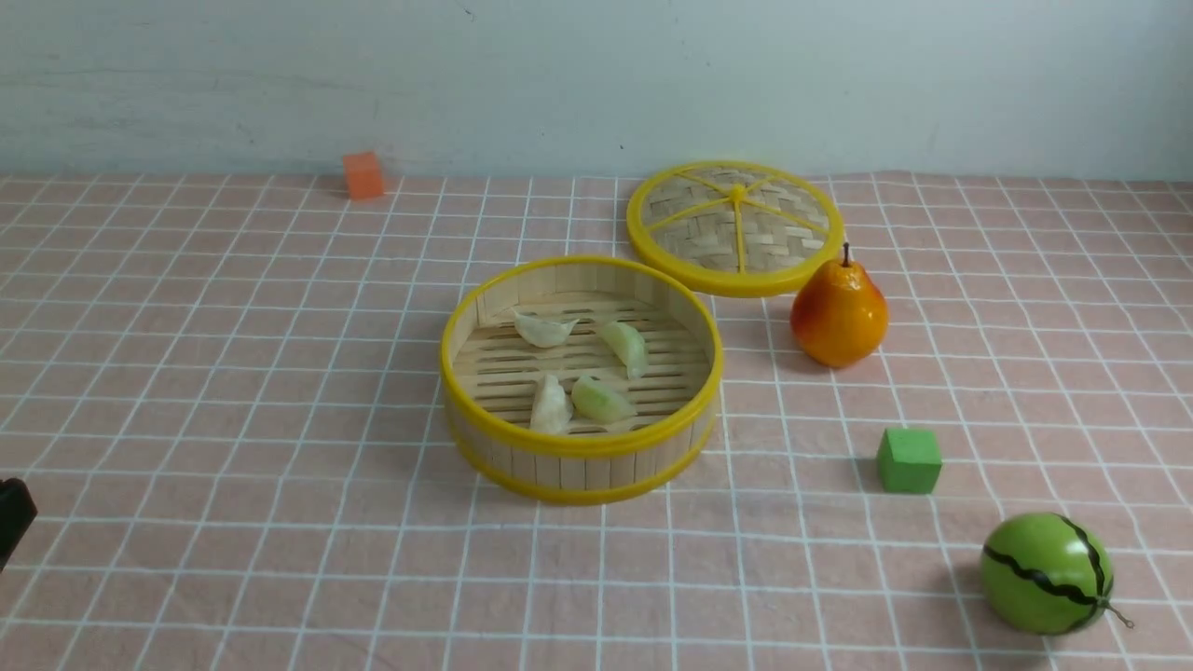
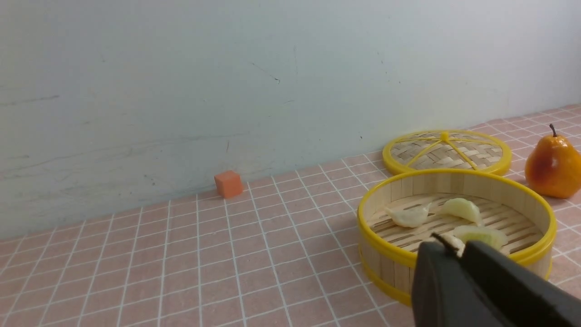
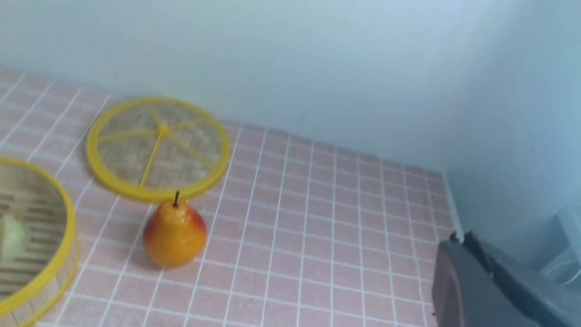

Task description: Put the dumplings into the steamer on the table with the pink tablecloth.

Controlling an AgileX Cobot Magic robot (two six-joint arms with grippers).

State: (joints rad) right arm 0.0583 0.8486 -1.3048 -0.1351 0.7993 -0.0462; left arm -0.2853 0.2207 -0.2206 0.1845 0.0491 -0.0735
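The steamer (image 1: 578,445) stands mid-table on the pink tablecloth (image 1: 233,373). Inside it lie the dumplings: two cream-white ones (image 1: 545,329) (image 1: 550,406) and two pale green ones (image 1: 626,347) (image 1: 601,399). My left gripper (image 1: 14,513) shows only as a black tip at the front-left edge, well clear of the steamer. In the left wrist view the left gripper (image 2: 456,247) is shut on nothing, with the steamer (image 2: 454,172) beyond it. My right gripper (image 3: 459,237) is out of the front view. It is shut and empty high above the table.
The flat woven lid (image 1: 736,228) lies behind the steamer, and a pear (image 1: 839,312) stands to the steamer's right. A green cube (image 1: 908,459) and a toy watermelon (image 1: 1046,573) sit at front right. An orange cube (image 1: 363,174) rests by the back wall.
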